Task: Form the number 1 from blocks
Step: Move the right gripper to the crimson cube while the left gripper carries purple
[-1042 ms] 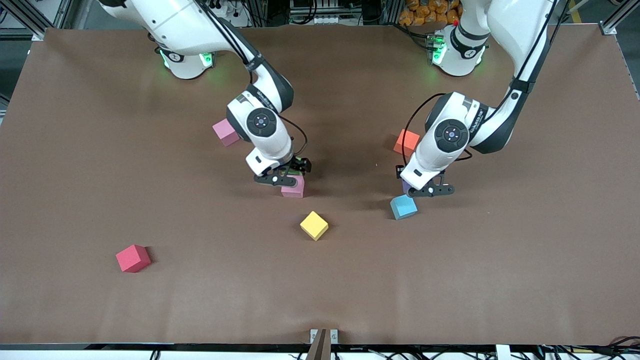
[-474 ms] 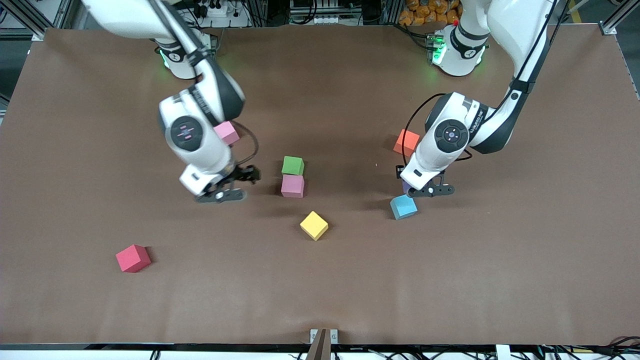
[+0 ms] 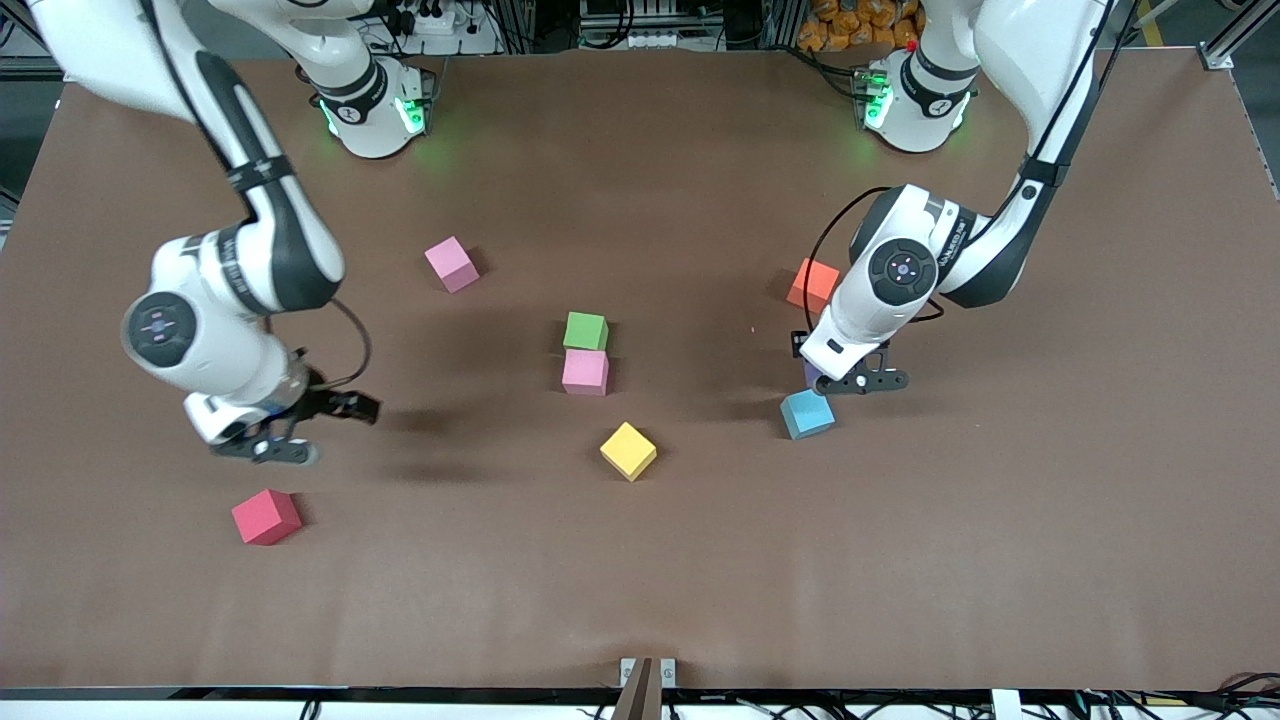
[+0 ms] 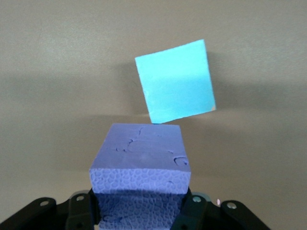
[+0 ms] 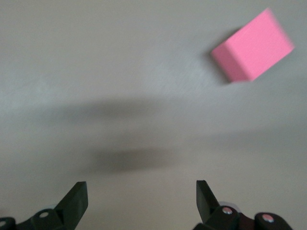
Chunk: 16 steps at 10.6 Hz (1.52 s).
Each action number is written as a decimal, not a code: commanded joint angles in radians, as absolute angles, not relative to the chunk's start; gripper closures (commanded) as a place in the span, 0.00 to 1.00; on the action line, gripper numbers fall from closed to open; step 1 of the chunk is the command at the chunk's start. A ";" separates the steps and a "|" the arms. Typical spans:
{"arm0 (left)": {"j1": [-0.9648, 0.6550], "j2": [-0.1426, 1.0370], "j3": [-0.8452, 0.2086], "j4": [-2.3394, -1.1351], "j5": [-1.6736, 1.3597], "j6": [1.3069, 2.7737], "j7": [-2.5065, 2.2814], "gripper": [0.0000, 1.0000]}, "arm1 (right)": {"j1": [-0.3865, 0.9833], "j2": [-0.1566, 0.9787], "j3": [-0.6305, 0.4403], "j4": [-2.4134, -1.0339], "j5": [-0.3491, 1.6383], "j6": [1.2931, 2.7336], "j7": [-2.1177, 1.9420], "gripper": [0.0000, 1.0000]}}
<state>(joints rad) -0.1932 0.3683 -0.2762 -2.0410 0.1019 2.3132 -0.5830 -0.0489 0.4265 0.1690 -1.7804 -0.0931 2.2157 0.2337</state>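
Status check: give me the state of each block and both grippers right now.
left gripper: shut on purple block, low, beside blue block
right gripper: open, empty, above table near red block
green block: on table, touching pink block
second pink block: loose, alone
yellow block: loose, rotated
orange block: loose, partly hidden by left arm

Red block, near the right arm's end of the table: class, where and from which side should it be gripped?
Grip the red block from above, across two opposite upright faces; it sits flat, turned slightly, with bare table around it, so turn the jaws to match.
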 commanded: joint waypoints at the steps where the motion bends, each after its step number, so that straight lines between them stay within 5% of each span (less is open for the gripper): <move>1: -0.209 0.365 -0.337 -2.022 0.115 2.299 -0.691 1.00 | -0.058 0.558 0.160 -1.607 -0.211 2.206 0.148 0.00; 5: -0.300 0.405 -0.416 -1.959 0.114 2.274 -0.918 1.00 | -0.149 0.656 0.155 -1.552 -0.270 2.379 -0.108 0.00; 8: -0.467 0.524 -0.416 -1.812 0.114 2.137 -1.101 1.00 | -0.189 0.686 0.155 -1.540 -0.275 2.382 -0.182 0.00; 16: -0.693 0.679 -0.416 -1.655 0.077 2.138 -1.106 1.00 | -0.189 0.775 0.126 -1.493 -0.270 2.496 -0.304 0.00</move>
